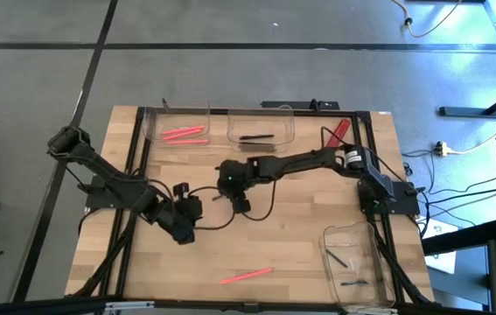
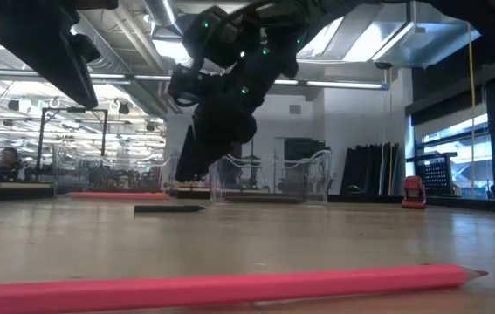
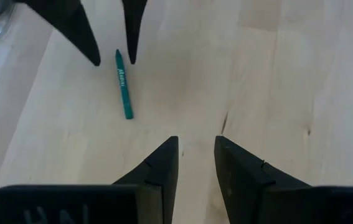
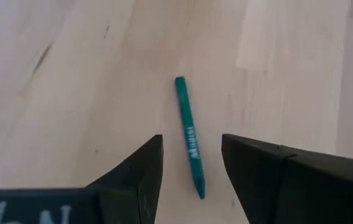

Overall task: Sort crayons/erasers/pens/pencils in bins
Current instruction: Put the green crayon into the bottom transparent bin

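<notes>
A green crayon [image 4: 188, 134] lies flat on the wooden table near its middle. My right gripper [image 1: 234, 199] hangs open just above it, pointing down, with one finger on each side of the crayon [image 3: 123, 84] and clear of it. In the low view the fingertips [image 2: 184, 174] stand above the table. My left gripper [image 1: 186, 229] is open and empty, a little nearer the table's left and near edges, pointing at the crayon. A black pen [image 1: 256, 137] lies in the middle far bin [image 1: 261, 122]. Pink-red sticks [image 1: 184, 134] lie in the left far bin [image 1: 178, 118].
A third clear bin [image 1: 357, 254] at the near right holds short dark sticks. A pink-red stick [image 1: 248, 276] lies loose near the table's front edge and shows large in the low view [image 2: 230, 286]. A red object [image 1: 339, 129] sits at the far right.
</notes>
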Available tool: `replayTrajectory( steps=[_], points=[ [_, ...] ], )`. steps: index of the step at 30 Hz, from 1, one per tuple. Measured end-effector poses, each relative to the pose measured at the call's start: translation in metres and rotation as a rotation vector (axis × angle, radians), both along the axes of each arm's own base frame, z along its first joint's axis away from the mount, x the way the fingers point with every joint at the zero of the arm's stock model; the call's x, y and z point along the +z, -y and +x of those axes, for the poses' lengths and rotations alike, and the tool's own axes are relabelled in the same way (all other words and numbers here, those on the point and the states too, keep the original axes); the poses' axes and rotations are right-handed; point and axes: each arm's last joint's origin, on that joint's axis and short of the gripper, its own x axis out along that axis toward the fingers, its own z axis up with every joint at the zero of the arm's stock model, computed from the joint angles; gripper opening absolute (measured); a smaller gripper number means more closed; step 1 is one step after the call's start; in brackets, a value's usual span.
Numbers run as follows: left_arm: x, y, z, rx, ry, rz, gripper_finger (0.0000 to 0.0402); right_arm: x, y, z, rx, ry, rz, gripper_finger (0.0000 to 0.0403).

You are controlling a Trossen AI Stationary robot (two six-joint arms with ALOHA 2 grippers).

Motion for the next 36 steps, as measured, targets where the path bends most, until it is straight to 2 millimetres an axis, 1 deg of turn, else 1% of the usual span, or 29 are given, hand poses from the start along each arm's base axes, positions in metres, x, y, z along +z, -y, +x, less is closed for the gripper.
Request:
replayTrajectory(
  steps=[7,12,14,21,29,32,36],
  points=[
    [0.0,-0.01,0.005,0.106,0.015,-0.042,0.0096,-0.006,0.029,-0.001,0.055,0.007,0.004,0.0166],
    [0.0,-0.017,0.009,0.143,0.019,-0.047,0.0096,-0.006,0.04,-0.002,0.102,0.019,-0.024,0.0166],
    [0.0,-0.02,0.01,0.155,0.019,-0.047,0.0096,-0.006,0.043,-0.002,0.124,0.027,0.0,0.0166],
    [0.001,-0.028,0.013,0.192,0.019,-0.047,0.0096,-0.014,0.043,0.003,0.146,0.066,0.031,0.0166],
    [0.0,-0.033,0.014,0.211,0.016,-0.044,0.0096,-0.03,0.045,0.005,0.144,0.042,0.041,0.0166],
    [0.0,-0.033,0.014,0.211,0.016,-0.044,0.0096,-0.04,0.045,0.006,0.146,0.021,0.047,0.0166],
    [0.0,-0.033,0.014,0.211,0.016,-0.044,0.0096,-0.043,0.045,0.006,0.147,0.012,0.051,0.0166]
  ],
)
